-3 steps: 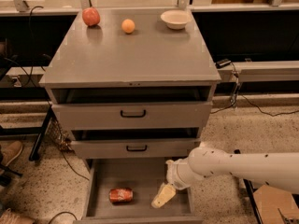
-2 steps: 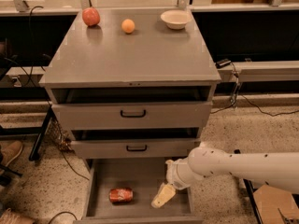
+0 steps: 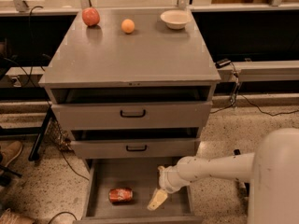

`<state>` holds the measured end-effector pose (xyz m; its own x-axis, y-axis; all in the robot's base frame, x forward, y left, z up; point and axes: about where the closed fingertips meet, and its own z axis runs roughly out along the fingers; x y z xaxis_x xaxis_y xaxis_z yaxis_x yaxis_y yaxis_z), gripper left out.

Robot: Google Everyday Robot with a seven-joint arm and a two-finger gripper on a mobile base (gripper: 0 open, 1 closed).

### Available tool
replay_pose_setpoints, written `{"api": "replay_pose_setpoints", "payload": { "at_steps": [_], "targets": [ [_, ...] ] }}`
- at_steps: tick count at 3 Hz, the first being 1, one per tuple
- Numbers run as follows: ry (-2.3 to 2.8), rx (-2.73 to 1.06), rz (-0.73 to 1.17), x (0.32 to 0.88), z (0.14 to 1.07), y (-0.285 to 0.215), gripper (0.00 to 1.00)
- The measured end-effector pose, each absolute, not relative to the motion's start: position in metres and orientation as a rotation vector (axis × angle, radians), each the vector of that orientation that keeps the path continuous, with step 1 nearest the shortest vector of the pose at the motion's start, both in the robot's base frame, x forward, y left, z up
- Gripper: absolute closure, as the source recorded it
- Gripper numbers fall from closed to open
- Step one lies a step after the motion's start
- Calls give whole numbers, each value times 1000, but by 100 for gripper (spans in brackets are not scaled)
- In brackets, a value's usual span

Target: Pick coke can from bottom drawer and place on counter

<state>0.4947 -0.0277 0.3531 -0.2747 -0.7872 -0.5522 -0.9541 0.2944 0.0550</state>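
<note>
The coke can [image 3: 120,194] lies on its side in the open bottom drawer [image 3: 100,171], toward its front left. My gripper [image 3: 157,199] hangs inside the same drawer at the front right, a short way to the right of the can and not touching it. The white arm reaches in from the right. The grey counter [image 3: 131,55] tops the cabinet above.
On the counter's far edge stand a red apple [image 3: 90,16], an orange fruit [image 3: 128,25] and a white bowl [image 3: 175,18]. The two upper drawers [image 3: 132,114] with black handles stick out slightly. Cables and a shoe [image 3: 9,151] lie on the floor at left.
</note>
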Motion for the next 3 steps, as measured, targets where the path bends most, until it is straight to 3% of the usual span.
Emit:
{"api": "replay_pose_setpoints", "payload": {
  "at_steps": [3],
  "targets": [
    [1920, -1457, 811, 537, 199, 27, 0]
  ]
}}
